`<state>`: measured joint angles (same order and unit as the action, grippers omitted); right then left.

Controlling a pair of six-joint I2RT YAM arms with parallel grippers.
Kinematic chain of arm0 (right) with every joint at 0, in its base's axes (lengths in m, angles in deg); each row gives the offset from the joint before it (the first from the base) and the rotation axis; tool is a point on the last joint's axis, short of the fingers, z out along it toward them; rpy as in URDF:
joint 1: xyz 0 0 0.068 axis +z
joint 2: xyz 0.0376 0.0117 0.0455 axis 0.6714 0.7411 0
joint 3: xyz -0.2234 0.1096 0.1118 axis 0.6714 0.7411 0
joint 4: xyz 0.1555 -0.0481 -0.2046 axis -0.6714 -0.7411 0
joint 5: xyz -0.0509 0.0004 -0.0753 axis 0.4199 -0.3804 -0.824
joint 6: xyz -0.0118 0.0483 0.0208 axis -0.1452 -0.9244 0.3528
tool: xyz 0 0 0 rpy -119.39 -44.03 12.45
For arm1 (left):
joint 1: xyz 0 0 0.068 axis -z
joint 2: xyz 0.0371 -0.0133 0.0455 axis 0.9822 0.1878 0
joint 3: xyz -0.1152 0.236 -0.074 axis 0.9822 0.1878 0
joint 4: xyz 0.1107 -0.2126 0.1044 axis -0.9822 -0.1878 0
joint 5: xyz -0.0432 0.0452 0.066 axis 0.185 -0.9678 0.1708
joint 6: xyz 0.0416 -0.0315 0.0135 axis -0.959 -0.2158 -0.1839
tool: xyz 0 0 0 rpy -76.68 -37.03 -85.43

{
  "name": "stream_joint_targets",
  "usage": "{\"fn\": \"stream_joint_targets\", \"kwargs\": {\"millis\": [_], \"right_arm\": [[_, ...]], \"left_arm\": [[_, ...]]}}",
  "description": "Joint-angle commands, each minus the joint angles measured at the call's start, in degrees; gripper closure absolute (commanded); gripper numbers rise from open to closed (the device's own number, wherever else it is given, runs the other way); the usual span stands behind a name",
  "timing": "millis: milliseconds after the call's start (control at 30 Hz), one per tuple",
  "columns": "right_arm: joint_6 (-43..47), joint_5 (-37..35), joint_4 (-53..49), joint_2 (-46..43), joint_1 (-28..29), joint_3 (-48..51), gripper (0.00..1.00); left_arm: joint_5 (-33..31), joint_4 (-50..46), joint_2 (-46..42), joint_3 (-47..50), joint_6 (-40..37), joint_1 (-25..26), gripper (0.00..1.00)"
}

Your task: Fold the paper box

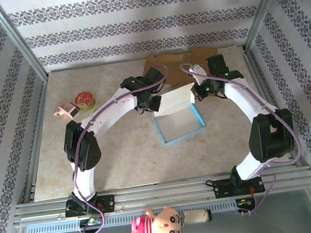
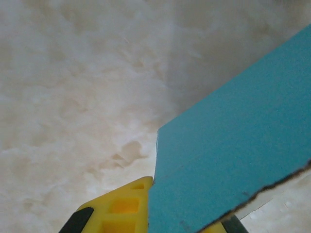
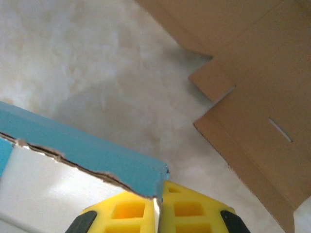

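Pinching paper box (image 1: 181,135) flap corners: left fingers (image 2: 120,211), right fingers (image 3: 122,213).

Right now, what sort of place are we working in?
Probably a staged robot test cell, not a real room: metal frame rails surround the table, the walls are wallpapered panels, and a tape roll and plush doll lie about as props.

The paper box (image 1: 179,122) lies on the table (image 1: 120,152), cardboard sheet (image 1: 177,60) behind it, tape roll (image 1: 85,100) well left.
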<state>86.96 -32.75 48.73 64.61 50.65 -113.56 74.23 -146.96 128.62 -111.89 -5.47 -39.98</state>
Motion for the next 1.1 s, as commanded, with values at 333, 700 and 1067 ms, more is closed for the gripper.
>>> {"fn": "stream_joint_targets", "kwargs": {"millis": [333,700,1067], "right_arm": [[-45.47,-14.48,33.49,-5.12,11.24,16.46,1.00],[-50.00,-25.08,44.02,-8.88,17.39,26.95,1.00],[-48.19,-27.81,50.76,-12.65,20.93,37.31,1.00]], "left_arm": [[-6.29,22.44,-9.95,16.46,14.11,-5.89,0.97],[-1.57,32.43,-14.65,29.30,25.43,-5.98,0.92],[-1.74,41.24,-21.74,43.92,31.19,-4.33,0.92]]}}
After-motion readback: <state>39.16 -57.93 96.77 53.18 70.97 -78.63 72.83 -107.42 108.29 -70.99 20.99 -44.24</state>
